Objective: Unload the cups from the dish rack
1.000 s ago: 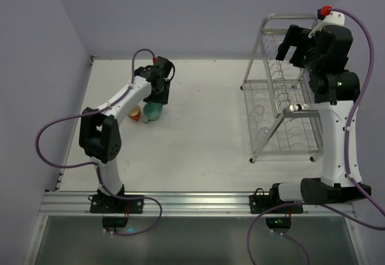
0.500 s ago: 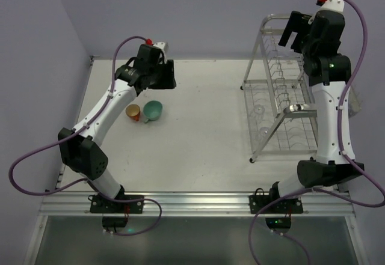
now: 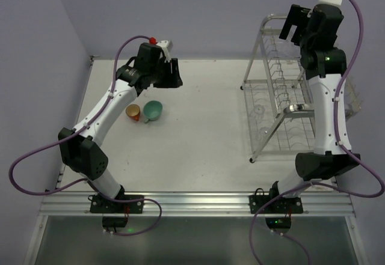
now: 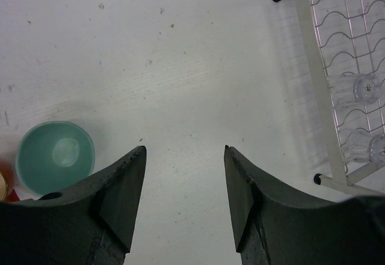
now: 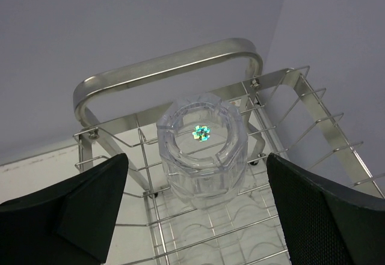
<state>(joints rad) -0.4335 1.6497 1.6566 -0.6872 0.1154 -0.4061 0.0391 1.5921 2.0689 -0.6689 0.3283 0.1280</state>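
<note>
**Glass next: right gripper over rack top**

We judge 2 of 5 cups already out. The orange mug (image 3: 133, 112) & mint mug (image 3: 153, 110) sit just beside each other on the left of the table (image 3: 204, 133), well apart from the rack (image 3: 283, 103) at the right.

Step in hand: fetching the glass (image 5: 201, 148). It stands upside down on the rack's top tier, near the looped handle. The right gripper (image 3: 296, 26) hangs in front of it, fingers (image 5: 78, 211) spread wide either side, not touching.

Next move, we reckon: reach forward, nearly level, pinch the glass walls, lift clear of the wires, then carry it left to the table. The glass looks slick, so the grip must be centred. Handle loop & tier wires lie near the fingers' path and could snag.

The left gripper (image 4: 183, 151) is spread & empty over bare table right of the mugs, out of the way. Its cam shows two more clear glasses (image 4: 365, 88) low in the rack.
</note>
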